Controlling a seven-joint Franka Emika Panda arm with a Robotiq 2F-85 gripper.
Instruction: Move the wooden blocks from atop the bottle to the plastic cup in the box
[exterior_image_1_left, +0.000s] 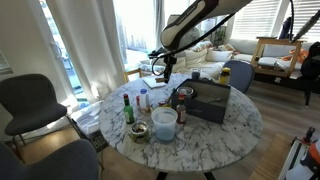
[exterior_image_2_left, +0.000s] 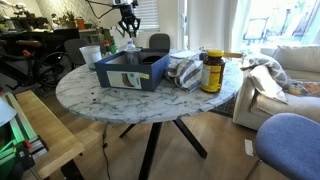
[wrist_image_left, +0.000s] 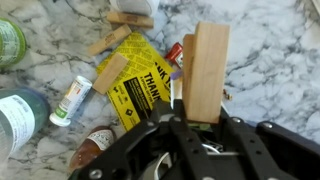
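Fingers pinch a wooden block in the wrist view, its long axis pointing straight out from them. More wooden pieces lie on the marble surface below, around a yellow packet. In an exterior view the fingers hang high, with the box off to one side and lower. In an exterior view the fingers sit above the box at its far corner. I can pick out the plastic cup, so the carry looks to be sideways, then down.
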